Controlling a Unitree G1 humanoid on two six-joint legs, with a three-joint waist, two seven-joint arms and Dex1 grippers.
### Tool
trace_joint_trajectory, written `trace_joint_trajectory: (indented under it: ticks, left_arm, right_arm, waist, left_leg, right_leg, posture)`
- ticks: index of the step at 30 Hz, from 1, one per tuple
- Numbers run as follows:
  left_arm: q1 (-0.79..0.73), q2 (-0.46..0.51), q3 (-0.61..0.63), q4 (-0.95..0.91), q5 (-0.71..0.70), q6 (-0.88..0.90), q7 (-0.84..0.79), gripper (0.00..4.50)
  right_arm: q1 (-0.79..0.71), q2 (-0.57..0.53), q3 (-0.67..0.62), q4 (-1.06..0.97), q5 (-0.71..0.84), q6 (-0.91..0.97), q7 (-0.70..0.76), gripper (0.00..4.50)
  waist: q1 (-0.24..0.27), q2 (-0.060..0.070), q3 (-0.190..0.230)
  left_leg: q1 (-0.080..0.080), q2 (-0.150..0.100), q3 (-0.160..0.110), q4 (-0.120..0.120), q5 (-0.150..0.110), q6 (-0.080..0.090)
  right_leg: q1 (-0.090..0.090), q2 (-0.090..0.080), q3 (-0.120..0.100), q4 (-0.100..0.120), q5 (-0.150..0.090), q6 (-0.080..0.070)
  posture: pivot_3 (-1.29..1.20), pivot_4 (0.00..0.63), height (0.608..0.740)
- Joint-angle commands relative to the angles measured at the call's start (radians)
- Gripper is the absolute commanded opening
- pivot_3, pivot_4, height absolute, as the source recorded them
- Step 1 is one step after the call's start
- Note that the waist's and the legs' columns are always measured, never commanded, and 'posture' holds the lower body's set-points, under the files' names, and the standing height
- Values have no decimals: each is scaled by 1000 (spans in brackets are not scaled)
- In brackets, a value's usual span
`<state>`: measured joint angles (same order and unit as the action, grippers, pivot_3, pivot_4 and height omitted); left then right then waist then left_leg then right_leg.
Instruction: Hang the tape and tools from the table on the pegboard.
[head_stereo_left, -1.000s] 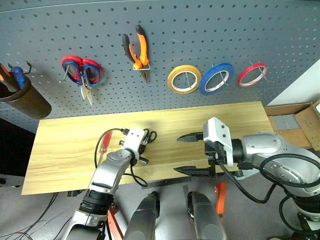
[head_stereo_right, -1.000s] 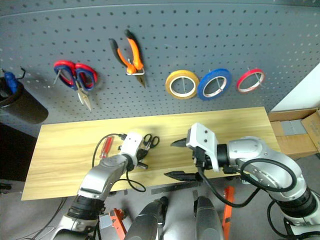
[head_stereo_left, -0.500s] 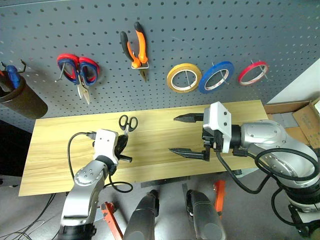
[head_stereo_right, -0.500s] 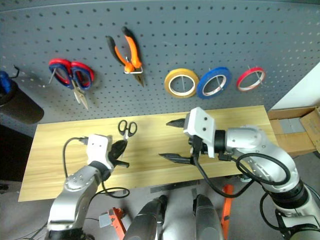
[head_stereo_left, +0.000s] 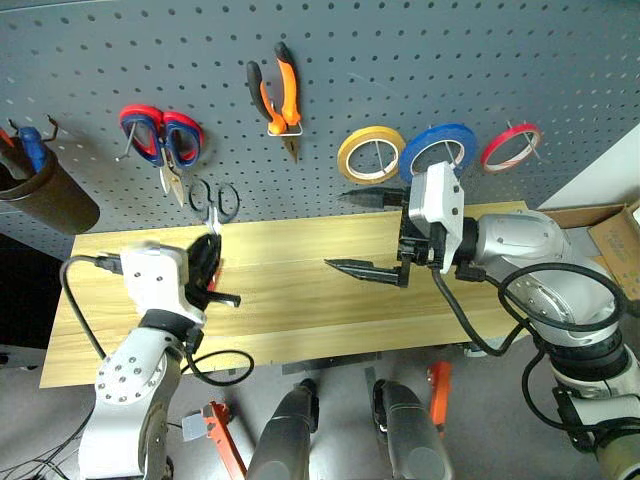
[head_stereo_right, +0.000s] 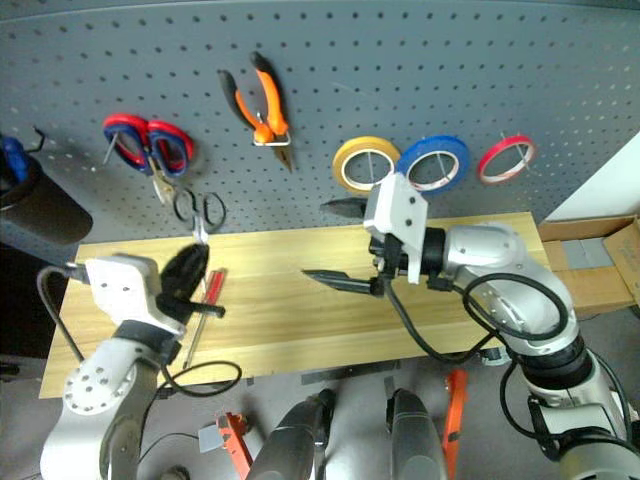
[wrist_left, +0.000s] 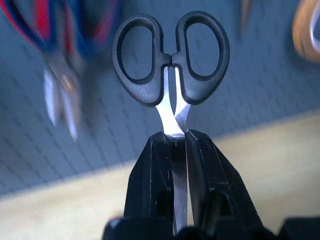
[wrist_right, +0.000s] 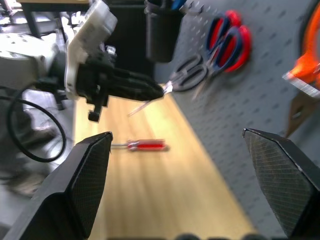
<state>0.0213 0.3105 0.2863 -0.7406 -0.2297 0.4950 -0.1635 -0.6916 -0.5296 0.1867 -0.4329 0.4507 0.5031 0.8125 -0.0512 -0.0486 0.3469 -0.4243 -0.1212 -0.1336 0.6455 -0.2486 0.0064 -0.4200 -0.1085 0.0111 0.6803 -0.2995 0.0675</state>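
My left gripper (wrist_left: 175, 136) is shut on the blades of the small black-handled scissors (wrist_left: 171, 57). It holds them handles-up in front of the pegboard (head_stereo_left: 400, 60), just below the red-and-blue scissors (head_stereo_left: 160, 140). The red-handled screwdriver (head_stereo_right: 207, 290) lies on the table (head_stereo_left: 300, 300), beside and partly behind the left gripper (head_stereo_left: 211, 242). The orange-and-black pliers (head_stereo_left: 275, 95) and the blue tape (head_stereo_left: 438, 155) hang on the pegboard. My right gripper (head_stereo_left: 336, 230) is open and empty above the table's middle, pointing left.
A yellow tape roll (head_stereo_left: 370, 155) and a thin red one (head_stereo_left: 510, 145) hang either side of the blue tape. A dark cup (head_stereo_left: 45, 195) holding tools hangs at the board's left. Cardboard boxes (head_stereo_left: 600, 225) sit past the table's right end.
My left gripper has lifted the black scissors off the table and carried them up and left to the pegboard. The right gripper has risen a little, still open.
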Motion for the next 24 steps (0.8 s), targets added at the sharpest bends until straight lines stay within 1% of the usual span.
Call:
trace_joint_trajectory:
  ticks: [1,4,11,16,19,24]
  left_arm:
    - [-5,12,39,-82,1,7,22,101]
    - [-5,17,55,-116,0,24,35,101]
    - [-14,26,83,-169,14,43,65,101]
    - [-2,8,98,-171,13,47,89,101]
    - [-14,-3,129,-161,1,56,112,101]
    - [-44,6,134,-136,-8,61,111,101]
  right_arm:
    - [-21,2,-44,-3,0,-58,17,4500]
    - [-7,-11,-53,-8,27,-51,51,4500]
    - [5,-23,-60,24,16,-66,92,4500]
    - [-1,-19,-57,59,0,-91,113,4500]
    - [-1,-18,-52,71,-7,-102,122,4500]
    - [-4,-15,-45,76,-13,-108,128,4500]
  waist:
    - [0,0,0]
    - [0,0,0]
    - [3,0,0]
    - [7,-1,-1]
    - [12,-1,-1]
    - [22,-1,-3]
  left_leg:
    - [0,0,0,0,0,0]
    - [0,0,0,0,0,0]
    - [0,0,0,0,0,0]
    - [0,0,0,1,0,-1]
    - [0,0,0,1,0,-1]
    - [0,0,0,2,0,-1]
  right_leg:
    - [0,0,0,0,0,0]
    - [0,0,-1,0,0,0]
    - [0,0,-2,0,0,0]
    - [0,0,-4,0,0,0]
    - [0,0,-4,0,0,0]
    - [0,0,-5,1,1,0]
  posture:
    - [-68,353,740]
    - [-61,343,740]
    - [-34,320,740]
    - [-17,304,740]
    - [-10,298,740]
    - [-17,291,740]
